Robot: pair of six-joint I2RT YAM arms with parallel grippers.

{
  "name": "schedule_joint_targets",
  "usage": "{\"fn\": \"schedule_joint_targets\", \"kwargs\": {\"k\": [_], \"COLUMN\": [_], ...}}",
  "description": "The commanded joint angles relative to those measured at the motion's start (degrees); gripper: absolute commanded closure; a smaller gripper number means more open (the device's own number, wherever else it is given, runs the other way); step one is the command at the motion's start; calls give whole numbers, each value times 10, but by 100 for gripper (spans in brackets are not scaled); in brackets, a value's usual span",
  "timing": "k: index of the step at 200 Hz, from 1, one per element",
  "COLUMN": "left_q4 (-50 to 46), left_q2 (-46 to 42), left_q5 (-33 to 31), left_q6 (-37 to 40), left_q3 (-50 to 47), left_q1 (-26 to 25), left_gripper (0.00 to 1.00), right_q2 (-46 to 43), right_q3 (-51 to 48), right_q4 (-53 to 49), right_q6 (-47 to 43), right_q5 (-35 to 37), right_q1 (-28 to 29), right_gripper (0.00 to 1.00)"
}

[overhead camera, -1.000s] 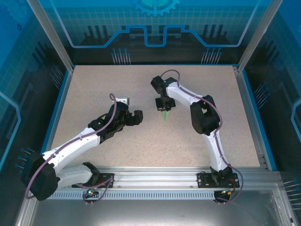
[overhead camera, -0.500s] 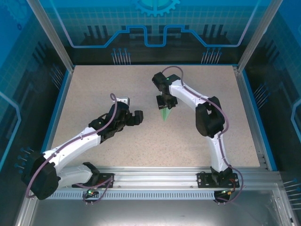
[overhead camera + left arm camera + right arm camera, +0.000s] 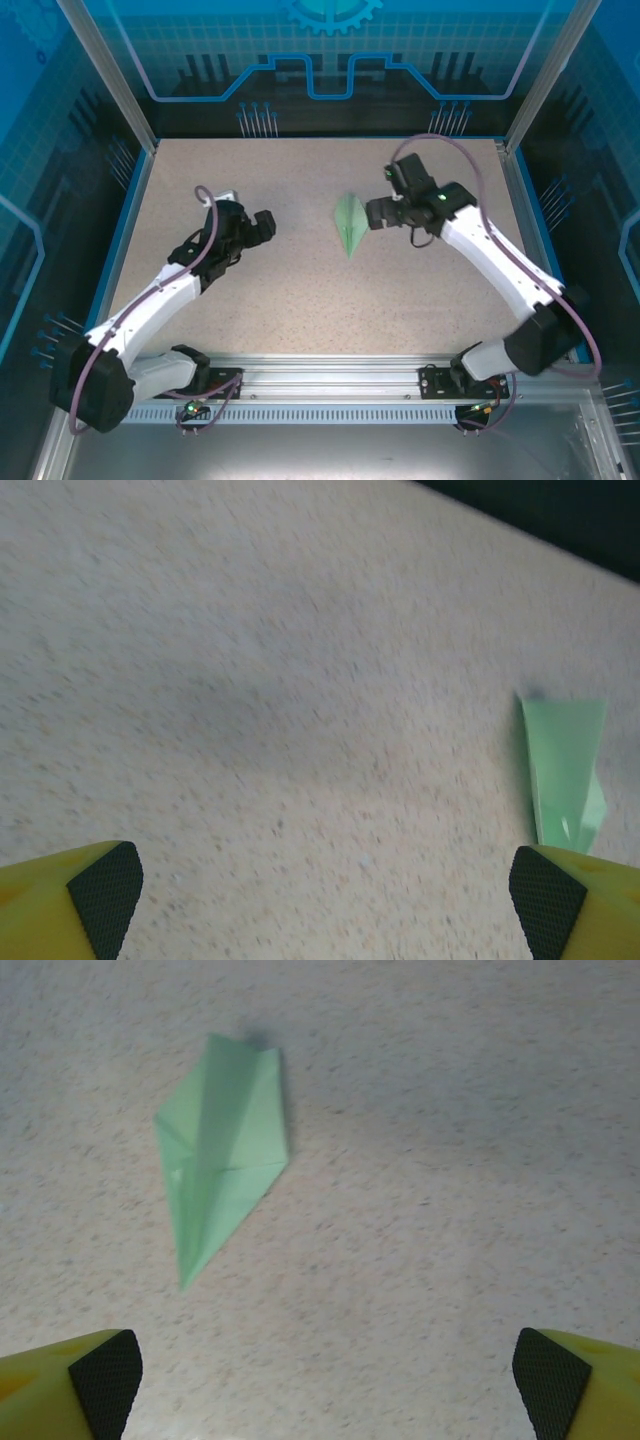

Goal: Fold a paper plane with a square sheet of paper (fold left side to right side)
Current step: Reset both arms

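All told, found the speckled worktop (image 3: 300,310) carrying a single task item. Traced the right arm (image 3: 495,258) reaching in from the right and the left arm (image 3: 150,303) angled off to the left. Saw the right end effector (image 3: 374,212) spread wide and holding nothing, pointed leftward at the paper plane (image 3: 348,222), just beside its right flank yet apart from it. Confirmed as much in the right wrist view, with the pads (image 3: 105,1380) parted at the lower corners, bare worktop between them, and the plane ahead and to the left. Saw the left end effector (image 3: 264,223) likewise spread and empty, well apart from the plane on its left side. Caught part of the plane at the right margin of the left wrist view. Judged the right arm the nearer of the two. Read the plane as a flat kite lying free near the middle of the worktop, long axis running far to near, broad end away from the bases, sharp tip (image 3: 350,254) toward them. Reckoned the folding looked finished, and that any coming move would turn on that bearing.

Compared with a second before: had the right end effector pressed together directly over the plane's far end, with little but the near tip peeking out. Since let go and swung off to the right. Noted the left arm drawn back leftward too. Found the plane in much the same spot.
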Motion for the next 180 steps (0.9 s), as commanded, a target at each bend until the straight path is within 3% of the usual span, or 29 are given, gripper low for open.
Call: {"fn": "schedule_joint_targets", "kwargs": {"k": [1,32,60,93,132,165,180], "left_q4": [51,101,145,255,433,546,586], "left_q2": [-35,-20,8,46,99,146,156], "left_q5": [-45,-110,-177,-221,-178,-125,-72], "left_q6": [10,82,148,208,269,310,326], "left_q3": [-27,-43,-65,-123,-191,-227,-238], "left_q1": [19,20,21,40,66,87,101], "left_gripper": [1,1,2,2,1,2,1], "right_q2": [-61,-136,-139,-81,-7,45,61], "right_q3": [-104,-271,-392,-453,-483,-491,-507], "right_q4": [125,296,461,600,774,845,886], "right_q6": [-20,-28,-123,-133,-152,-165,-173], "right_q5": [-6,-16,30,11,-50,-89,-109], "right_q1": [-73,-186,-206,-225,-228,-229,-230], "right_gripper": [1,0,0,0,0,0,1]}}
